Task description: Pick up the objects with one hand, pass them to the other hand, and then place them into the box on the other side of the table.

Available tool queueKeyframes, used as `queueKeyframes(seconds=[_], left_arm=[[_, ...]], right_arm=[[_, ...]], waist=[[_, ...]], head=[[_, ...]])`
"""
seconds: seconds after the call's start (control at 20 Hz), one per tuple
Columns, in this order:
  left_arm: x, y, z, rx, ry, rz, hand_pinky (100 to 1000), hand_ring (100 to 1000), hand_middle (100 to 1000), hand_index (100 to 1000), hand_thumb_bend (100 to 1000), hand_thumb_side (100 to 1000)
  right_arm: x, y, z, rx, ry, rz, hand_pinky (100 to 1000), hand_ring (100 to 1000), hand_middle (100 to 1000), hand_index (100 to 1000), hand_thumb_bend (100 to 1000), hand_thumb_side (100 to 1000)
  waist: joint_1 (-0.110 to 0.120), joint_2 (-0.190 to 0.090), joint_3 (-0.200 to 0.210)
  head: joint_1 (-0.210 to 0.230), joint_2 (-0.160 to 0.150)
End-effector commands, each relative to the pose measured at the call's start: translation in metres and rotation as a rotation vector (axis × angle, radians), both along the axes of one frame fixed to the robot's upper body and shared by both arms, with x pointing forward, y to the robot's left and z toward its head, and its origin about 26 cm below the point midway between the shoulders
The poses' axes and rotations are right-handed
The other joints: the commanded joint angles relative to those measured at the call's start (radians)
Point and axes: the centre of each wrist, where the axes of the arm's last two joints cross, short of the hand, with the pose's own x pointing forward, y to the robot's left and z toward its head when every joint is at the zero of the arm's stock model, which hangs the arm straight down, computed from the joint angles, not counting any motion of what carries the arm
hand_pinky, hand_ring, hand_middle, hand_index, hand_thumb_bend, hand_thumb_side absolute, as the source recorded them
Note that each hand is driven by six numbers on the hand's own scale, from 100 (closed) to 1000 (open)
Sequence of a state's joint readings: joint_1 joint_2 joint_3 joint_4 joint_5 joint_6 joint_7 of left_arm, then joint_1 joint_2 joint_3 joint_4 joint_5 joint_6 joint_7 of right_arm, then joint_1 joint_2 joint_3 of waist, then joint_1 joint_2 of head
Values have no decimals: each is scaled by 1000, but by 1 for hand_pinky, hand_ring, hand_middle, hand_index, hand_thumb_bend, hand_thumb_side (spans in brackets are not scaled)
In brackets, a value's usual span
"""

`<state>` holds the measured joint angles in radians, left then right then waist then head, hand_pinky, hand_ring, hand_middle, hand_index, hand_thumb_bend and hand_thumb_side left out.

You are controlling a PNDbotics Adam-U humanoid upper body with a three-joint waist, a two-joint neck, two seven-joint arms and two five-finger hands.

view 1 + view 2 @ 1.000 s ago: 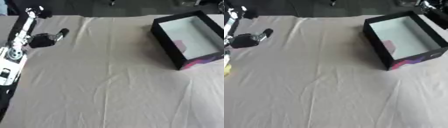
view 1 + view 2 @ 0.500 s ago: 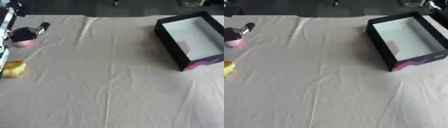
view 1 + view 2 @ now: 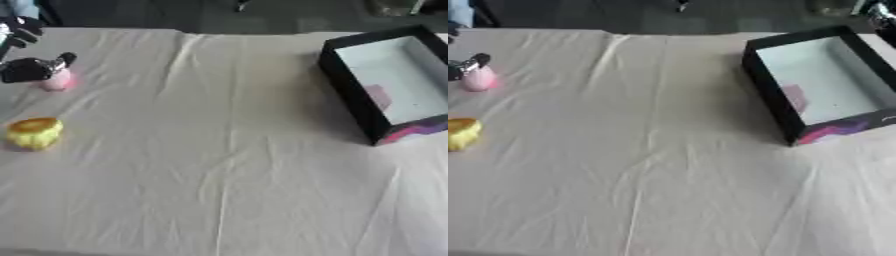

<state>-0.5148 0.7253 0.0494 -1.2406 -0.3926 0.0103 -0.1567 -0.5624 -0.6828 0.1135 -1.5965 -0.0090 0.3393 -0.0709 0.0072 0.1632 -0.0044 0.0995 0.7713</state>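
Two objects lie at the far-left side of the table [image 3: 227,150]: a small pink object [image 3: 56,80] and, nearer the camera, a yellow rounded object [image 3: 34,133] that sits alone on the cloth. The black box [image 3: 350,95], with its white interior, stands at the far right, well apart from both.

The left hand [image 3: 26,70] is over the pink object. Its dark fingers [image 3: 61,60] lie over the object's left and upper side; contact cannot be confirmed. Whether the fingers are curled round the object, only laid against it or clear of it cannot be told from either view.

The relation that governs the coming move: the pink object lies directly under and just to the right of the left hand's fingers, so the left hand is by far the nearer hand. A dark shape at the upper-right corner of the right eye view may belong to the right arm, but no hand or fingers can be made out there.

Judged step: moving the open left hand above the pink object. The yellow object is untouched. The pink object shows no clear long axis.
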Motion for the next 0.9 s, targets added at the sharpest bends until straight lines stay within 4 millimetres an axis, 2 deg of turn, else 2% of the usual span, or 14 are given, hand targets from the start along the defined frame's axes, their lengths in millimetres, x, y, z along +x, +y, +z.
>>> queueKeyframes(seconds=[0.05, 0.2, 0.45, 0.65, 0.9], left_arm=[[-9, 21, 24, 76, 47, -60, 786, 749, 716, 821, 596, 473], [-17, 33, 38, 147, 121, -172, 795, 767, 735, 827, 695, 528], [-29, 49, 53, 292, 270, -267, 812, 798, 761, 834, 833, 537], [-35, 57, 47, 353, 434, -319, 818, 807, 765, 834, 873, 543], [-36, 58, 48, 378, 505, -355, 820, 811, 768, 835, 900, 529]], right_arm=[[-3, -6, 12, -37, -29, -21, 1000, 915, 892, 982, 100, 735], [-3, -6, 11, -46, -24, -23, 1000, 913, 889, 980, 100, 734], [-2, -4, 10, -57, -19, -15, 1000, 912, 888, 979, 100, 732], [-3, -4, 9, -65, -14, -14, 1000, 911, 887, 978, 100, 732], [-3, -4, 8, -70, -9, -10, 1000, 912, 887, 977, 100, 732]], waist=[[16, -31, -1], [17, -30, -1], [19, -29, 0], [19, -29, -1], [19, -30, -1]], head=[[3, -1], [0, -1], [10, -1], [22, -1], [51, -1]])
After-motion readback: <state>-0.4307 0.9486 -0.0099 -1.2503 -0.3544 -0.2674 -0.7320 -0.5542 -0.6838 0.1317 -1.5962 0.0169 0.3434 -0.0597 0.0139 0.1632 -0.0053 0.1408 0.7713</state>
